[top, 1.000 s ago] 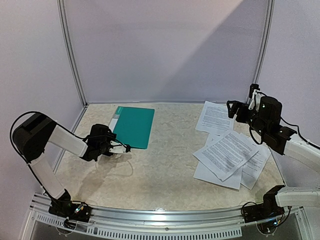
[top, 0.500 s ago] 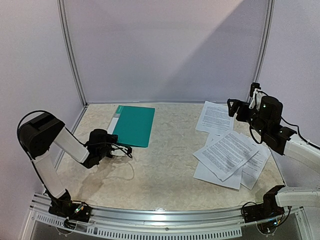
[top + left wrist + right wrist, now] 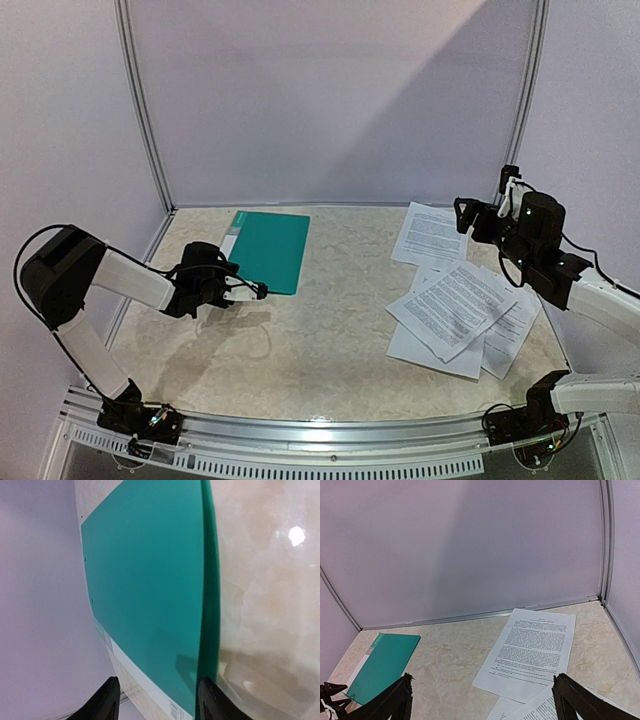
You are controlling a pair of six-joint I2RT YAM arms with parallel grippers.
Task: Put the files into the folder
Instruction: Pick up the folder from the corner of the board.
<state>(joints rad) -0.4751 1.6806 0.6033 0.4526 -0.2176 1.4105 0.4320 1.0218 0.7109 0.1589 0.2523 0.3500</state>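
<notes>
The teal folder [image 3: 268,252] lies shut and flat at the back left of the table, its white label strip [image 3: 145,682] along the left side. My left gripper [image 3: 256,291] hovers at its near side, open, the fingers straddling the folder's near edge [image 3: 159,702]; the right fingertip [image 3: 210,702] sits by the folder's open edge. The files lie at the right: one printed sheet [image 3: 430,235] toward the back, and a loose pile [image 3: 460,312] nearer. My right gripper [image 3: 466,216] hangs above the far sheet [image 3: 532,652], wide open [image 3: 485,705] and holding nothing.
A grey back wall [image 3: 330,100] and side walls with metal posts [image 3: 145,110] enclose the marble table [image 3: 320,330]. A metal rail [image 3: 320,435] runs along the near edge between the arm bases. The folder [image 3: 382,667] also shows at the lower left of the right wrist view.
The left arm shifted, carrying its gripper slightly right and toward the folder's near side, with its jaws a little narrower. The right arm and the files have not moved.
</notes>
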